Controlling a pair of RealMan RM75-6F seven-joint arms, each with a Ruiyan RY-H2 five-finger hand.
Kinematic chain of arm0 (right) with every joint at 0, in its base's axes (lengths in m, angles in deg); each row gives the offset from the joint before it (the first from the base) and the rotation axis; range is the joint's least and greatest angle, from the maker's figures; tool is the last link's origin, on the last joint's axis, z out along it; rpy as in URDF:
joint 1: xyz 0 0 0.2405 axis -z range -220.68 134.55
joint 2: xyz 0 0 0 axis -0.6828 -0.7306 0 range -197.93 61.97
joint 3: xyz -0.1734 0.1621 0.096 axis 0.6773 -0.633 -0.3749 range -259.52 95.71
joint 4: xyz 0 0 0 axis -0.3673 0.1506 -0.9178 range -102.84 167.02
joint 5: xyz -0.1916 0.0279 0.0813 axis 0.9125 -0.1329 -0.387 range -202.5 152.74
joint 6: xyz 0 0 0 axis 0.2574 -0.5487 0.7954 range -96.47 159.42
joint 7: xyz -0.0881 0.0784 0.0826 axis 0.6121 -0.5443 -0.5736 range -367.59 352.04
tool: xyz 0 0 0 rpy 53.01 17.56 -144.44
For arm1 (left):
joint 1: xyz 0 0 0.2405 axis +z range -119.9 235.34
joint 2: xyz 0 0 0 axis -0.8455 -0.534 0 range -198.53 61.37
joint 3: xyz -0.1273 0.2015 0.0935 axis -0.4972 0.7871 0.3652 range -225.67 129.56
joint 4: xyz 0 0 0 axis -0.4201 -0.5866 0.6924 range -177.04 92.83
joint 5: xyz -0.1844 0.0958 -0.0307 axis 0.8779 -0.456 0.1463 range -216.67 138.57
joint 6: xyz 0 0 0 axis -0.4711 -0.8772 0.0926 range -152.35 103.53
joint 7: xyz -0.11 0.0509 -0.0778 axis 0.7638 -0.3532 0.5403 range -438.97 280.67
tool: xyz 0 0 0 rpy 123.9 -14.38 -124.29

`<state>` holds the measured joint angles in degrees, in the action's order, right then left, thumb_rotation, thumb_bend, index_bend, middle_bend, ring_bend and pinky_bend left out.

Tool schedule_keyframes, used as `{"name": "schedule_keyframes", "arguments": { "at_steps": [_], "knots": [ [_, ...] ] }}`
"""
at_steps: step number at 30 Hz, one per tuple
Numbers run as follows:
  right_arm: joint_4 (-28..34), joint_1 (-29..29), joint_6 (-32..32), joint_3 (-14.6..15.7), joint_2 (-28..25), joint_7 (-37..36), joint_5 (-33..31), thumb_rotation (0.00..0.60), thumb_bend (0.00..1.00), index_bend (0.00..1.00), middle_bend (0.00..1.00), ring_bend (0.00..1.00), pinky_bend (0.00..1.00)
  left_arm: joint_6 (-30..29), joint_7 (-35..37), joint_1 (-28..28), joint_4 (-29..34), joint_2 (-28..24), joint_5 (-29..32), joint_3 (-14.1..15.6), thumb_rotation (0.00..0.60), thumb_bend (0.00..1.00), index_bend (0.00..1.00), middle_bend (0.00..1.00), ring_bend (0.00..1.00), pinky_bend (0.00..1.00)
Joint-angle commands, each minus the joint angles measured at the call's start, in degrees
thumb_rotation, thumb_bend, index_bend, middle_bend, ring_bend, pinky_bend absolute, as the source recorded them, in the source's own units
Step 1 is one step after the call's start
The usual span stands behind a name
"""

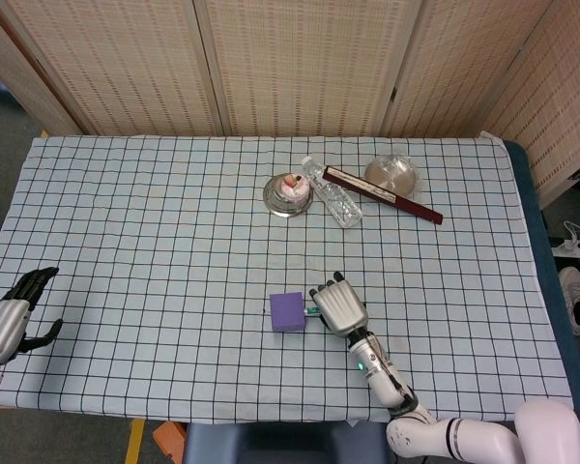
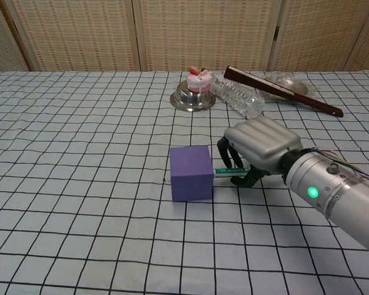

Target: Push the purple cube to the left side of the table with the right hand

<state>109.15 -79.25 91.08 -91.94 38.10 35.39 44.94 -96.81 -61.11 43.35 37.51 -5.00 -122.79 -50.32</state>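
The purple cube [image 1: 287, 311] [image 2: 191, 173] sits on the checked tablecloth [image 1: 155, 242], in the near half and slightly right of centre. My right hand [image 1: 336, 304] [image 2: 258, 147] is directly to its right, fingers curled down and gripping a thin rod. The green-and-white rod [image 2: 229, 171] reaches from under the fingers to the cube's right face. My left hand [image 1: 14, 319] hangs at the table's front left corner, fingers apart and empty; the chest view does not show it.
At the back right lie a metal dish with a small cake [image 1: 288, 193] [image 2: 197, 92], a plastic bottle on its side [image 1: 333, 203] [image 2: 237, 97], a dark red folded fan [image 1: 382, 193] and a glass bowl [image 1: 391, 174].
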Motion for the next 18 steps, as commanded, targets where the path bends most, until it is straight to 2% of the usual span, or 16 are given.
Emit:
{"name": "schedule_keyframes", "arguments": {
  "at_steps": [1, 18],
  "knots": [
    [-0.7, -1.5, -1.2, -1.2, 1.3, 0.1, -1.3, 0.6, 0.44, 0.97, 0.81, 0.52, 0.3, 0.1, 0.0, 0.0, -0.2, 0.1, 0.5, -0.3, 0.6, 0.4, 0.02, 0.04, 0.01, 0.21],
    [-6.3, -10.4, -6.3, -4.8, 8.4, 1.8, -5.2, 0.6, 0.44, 0.97, 0.81, 0.52, 0.3, 1.6, 2.4, -0.1, -1.1, -0.3, 1.8, -0.7, 0.6, 0.4, 0.02, 0.05, 0.01, 0.21]
  ]
}}
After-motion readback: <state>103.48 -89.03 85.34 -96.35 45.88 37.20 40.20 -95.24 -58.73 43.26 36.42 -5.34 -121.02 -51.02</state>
